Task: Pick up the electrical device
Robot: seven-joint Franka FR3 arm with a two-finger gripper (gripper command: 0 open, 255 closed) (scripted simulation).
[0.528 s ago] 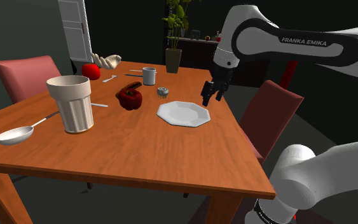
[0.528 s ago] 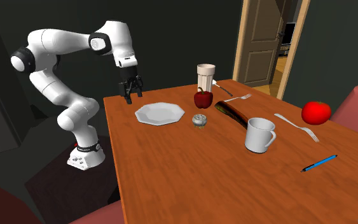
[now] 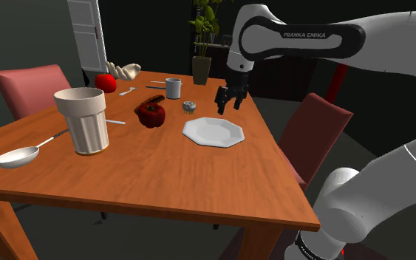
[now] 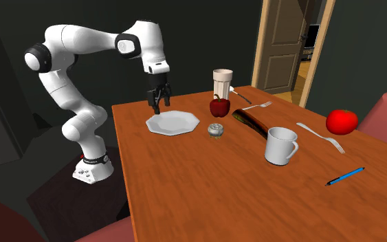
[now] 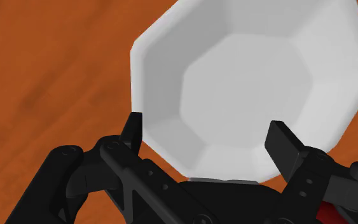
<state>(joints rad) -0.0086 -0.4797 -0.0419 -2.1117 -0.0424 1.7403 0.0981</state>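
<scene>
Our gripper (image 3: 228, 108) hangs empty, fingers wide apart, above the white plate (image 3: 213, 133). The small round device (image 3: 188, 106) sits just beside that plate, near the red pepper (image 3: 151, 114). Descending here would strike the plate, and a badly centred close could nudge the little device away.

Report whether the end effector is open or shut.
The end effector is open: its fingers stand apart over the white plate, clasping nothing.
</scene>
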